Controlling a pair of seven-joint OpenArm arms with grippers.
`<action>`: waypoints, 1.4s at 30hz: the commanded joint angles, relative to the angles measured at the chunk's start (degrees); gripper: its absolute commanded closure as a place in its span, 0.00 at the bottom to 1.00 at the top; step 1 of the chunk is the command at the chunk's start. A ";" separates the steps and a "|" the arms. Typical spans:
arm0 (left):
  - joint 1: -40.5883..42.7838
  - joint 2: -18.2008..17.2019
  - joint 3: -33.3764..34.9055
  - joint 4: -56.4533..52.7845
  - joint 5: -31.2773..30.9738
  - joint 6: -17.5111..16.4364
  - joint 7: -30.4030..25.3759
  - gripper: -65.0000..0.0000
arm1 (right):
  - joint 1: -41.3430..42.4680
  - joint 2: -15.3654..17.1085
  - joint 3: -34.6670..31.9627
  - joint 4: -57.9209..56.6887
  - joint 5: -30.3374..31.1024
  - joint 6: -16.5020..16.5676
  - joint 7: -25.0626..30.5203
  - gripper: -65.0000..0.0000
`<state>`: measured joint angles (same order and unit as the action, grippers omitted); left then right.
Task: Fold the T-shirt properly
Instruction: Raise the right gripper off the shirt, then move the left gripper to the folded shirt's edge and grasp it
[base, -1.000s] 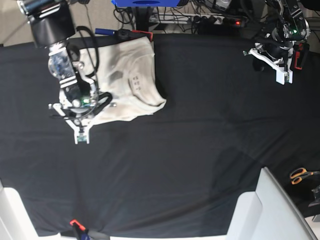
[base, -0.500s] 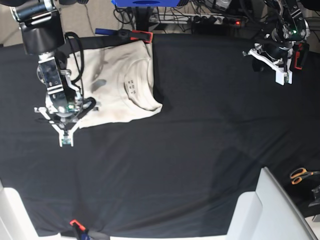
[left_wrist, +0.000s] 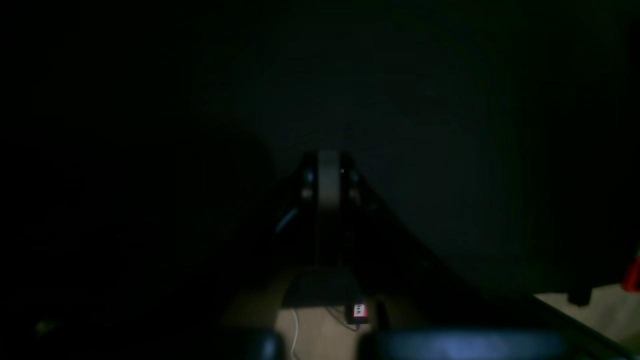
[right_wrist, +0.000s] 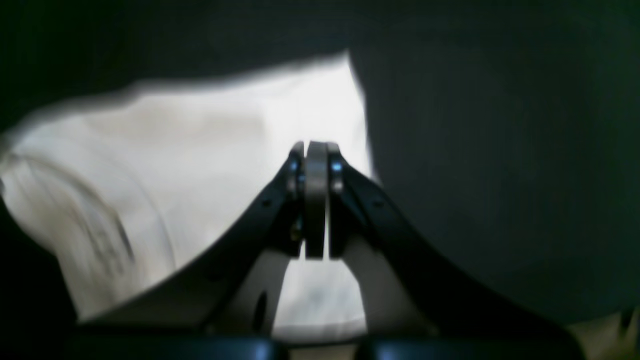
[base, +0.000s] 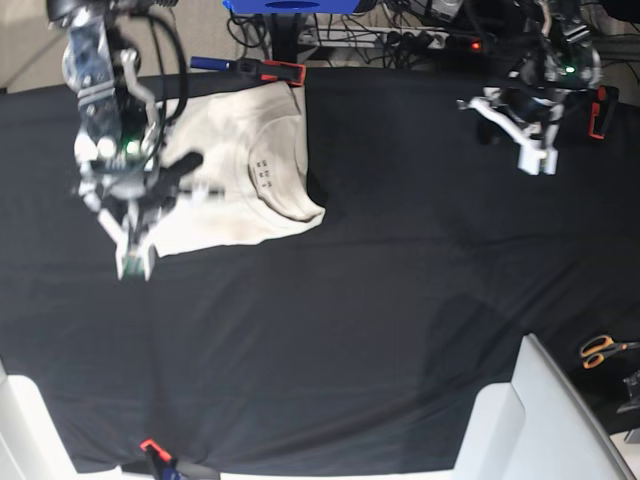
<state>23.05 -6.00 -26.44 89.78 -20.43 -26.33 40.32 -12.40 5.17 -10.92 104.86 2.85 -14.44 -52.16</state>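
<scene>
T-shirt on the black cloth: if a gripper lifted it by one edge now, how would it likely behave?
The T-shirt would probably sag and unfold: it is soft cloth lying in loose, rounded folds. It looks light, so a push would likely bunch it against the tablecloth rather than slide it whole.

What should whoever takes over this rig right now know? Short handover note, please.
Right claw: shut, empty, raised over the near edge of the T-shirt.
Left claw: shut, empty, over bare black tablecloth at the far side.
T-shirt: folded into a compact block at the table's back corner, neck end towards the middle.
Done: folding looks finished.
Left: check the edges are tidy, then park both arms.
</scene>
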 joint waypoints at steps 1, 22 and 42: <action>-0.15 -0.46 1.16 1.08 -1.16 -0.27 -0.80 1.00 | 0.58 -0.20 1.03 0.68 -0.43 -0.20 1.48 1.00; -10.43 -1.25 21.56 -13.43 -38.08 -7.04 4.12 0.14 | -3.99 0.76 4.37 -3.72 -0.43 -0.03 6.05 1.00; -16.32 2.62 26.66 -22.74 -27.62 -9.85 3.95 0.14 | -4.78 0.76 4.37 -3.72 -0.43 -0.03 6.14 1.00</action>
<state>6.98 -3.44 0.10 66.52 -48.12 -36.07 44.40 -17.50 5.61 -6.66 100.09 2.81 -14.31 -46.92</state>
